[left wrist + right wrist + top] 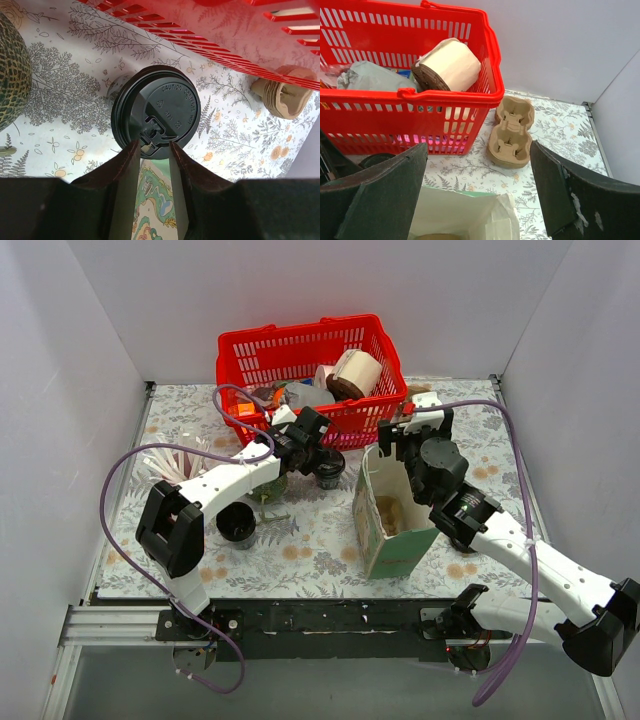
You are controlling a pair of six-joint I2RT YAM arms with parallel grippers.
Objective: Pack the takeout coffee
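A coffee cup with a black lid (329, 464) stands on the table just in front of the red basket (250, 350). In the left wrist view the lid (157, 107) faces up. My left gripper (153, 146) hangs over the lid's near rim, its fingers a narrow gap apart, with nothing seen clamped. A green and cream print shows through the gap. A second black-lidded cup (237, 524) stands near the left. An open paper bag (392, 523) stands at centre right with something brown inside. My right gripper (479, 150) is wide open above the bag's mouth (465, 212).
The red basket (445, 97) holds a paper roll (450, 65) and wrapped items. A stack of cardboard cup carriers (511, 132) lies right of the basket, also in the left wrist view (286, 96). A green netted object (10, 75) lies left of the cup. White walls enclose the table.
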